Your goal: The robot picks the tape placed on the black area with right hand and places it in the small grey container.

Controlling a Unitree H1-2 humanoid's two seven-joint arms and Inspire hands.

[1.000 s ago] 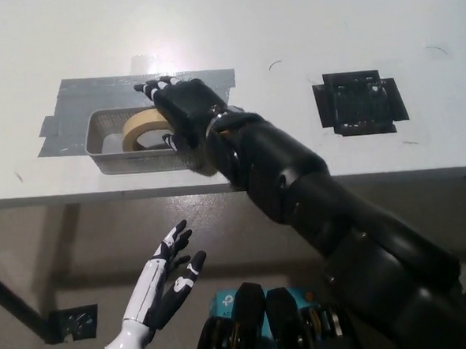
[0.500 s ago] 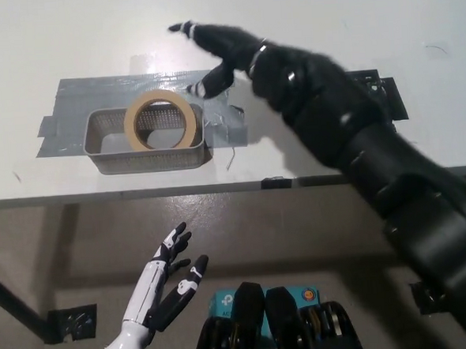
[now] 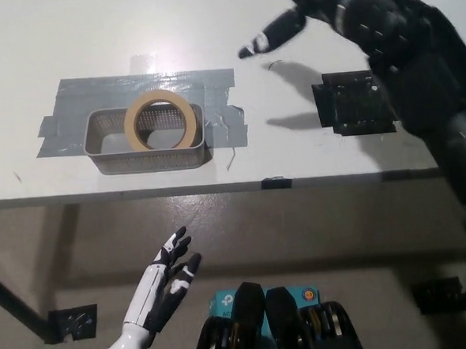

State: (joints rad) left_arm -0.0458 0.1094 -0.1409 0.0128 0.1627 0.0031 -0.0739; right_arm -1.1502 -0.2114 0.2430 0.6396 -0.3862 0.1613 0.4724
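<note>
A beige roll of tape (image 3: 161, 119) lies across the rim of the small grey mesh container (image 3: 106, 142), which stands on a patch of grey tape at the table's left. My black right hand (image 3: 306, 8) is raised high over the table's upper middle, open, fingers spread, holding nothing. It hovers between the container and the black area (image 3: 360, 102), well away from the tape. The black area is bare, partly covered by my right forearm. My white left hand (image 3: 164, 281) rests open below the table edge at lower left.
The white table's front edge (image 3: 234, 187) runs across the middle of the view. A small dark scrap (image 3: 276, 181) sits on that edge. Grey floor lies below, with a black bracket (image 3: 73, 321) at lower left.
My right hand let go of the tape, which now lies on the container's rim. The hand then rose and swung right, away from the container toward the black area.
</note>
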